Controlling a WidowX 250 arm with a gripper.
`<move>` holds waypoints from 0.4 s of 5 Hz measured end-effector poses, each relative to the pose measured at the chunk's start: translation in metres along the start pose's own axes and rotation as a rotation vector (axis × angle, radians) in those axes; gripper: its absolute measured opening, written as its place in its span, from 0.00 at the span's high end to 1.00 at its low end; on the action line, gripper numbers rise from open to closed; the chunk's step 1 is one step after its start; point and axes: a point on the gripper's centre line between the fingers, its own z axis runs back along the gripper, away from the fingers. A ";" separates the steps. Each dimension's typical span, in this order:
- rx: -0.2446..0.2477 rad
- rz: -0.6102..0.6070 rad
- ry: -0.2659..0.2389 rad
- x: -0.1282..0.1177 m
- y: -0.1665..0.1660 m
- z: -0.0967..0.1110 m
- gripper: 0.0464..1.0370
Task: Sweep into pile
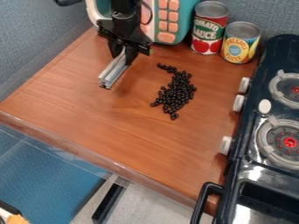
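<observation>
One brown wood-grain tabletop [105, 118]; blue-grey fabric-textured walls [35, 39] along its far and left edges; flat blue surface [46, 179] and pale grey floor [149, 203] beyond its near edge.

At the counter's [116, 127] far edge, the arm [125, 19] partly hides what is probably a toy microwave [183, 19], cropped above; along the right edge, the stove [269, 59] is cut off.

Toy kitchen in a lab, robot arm [124, 24] at twelve o'clock, food cans [208, 33] at one, stove [265, 89] at three
</observation>
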 end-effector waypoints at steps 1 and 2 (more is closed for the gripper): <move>-0.037 -0.031 0.018 0.008 -0.004 -0.014 0.68; -0.090 -0.074 0.015 0.017 -0.009 -0.020 0.68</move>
